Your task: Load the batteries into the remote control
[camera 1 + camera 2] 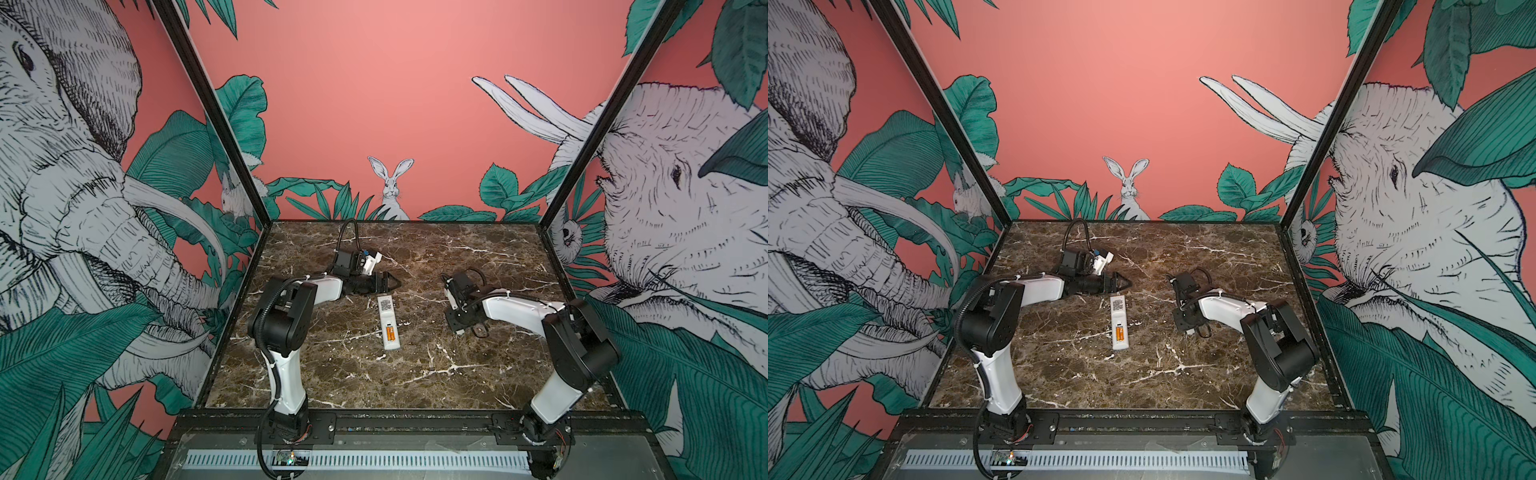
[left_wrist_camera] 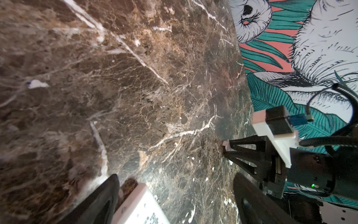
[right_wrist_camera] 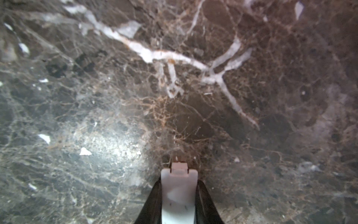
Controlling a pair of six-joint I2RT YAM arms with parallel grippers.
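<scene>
Lying back-up on the marble table (image 1: 415, 374), the remote control (image 1: 388, 322) is a slim white bar. It has a printed label near the end just below the left gripper (image 1: 395, 284) and an uncovered bay toward the other end. Both top views show the batteries (image 1: 390, 333) seated side by side in that bay, two orange cylinders running along the remote's length; neither wrist view shows them.

The left wrist view adds that the left gripper's fingers (image 2: 100, 199) are spread wide and grip nothing. One corner of the remote sits just inside one finger, well apart from the other.

The right gripper (image 1: 457, 330) points down at the table, well to the side of the remote. The right wrist view shows best what it carries: a small white battery cover (image 3: 179, 190) with a clip tab, pinched edge to edge between the black fingers. Its tab end is close to the marble, but I cannot tell whether it touches.
</scene>
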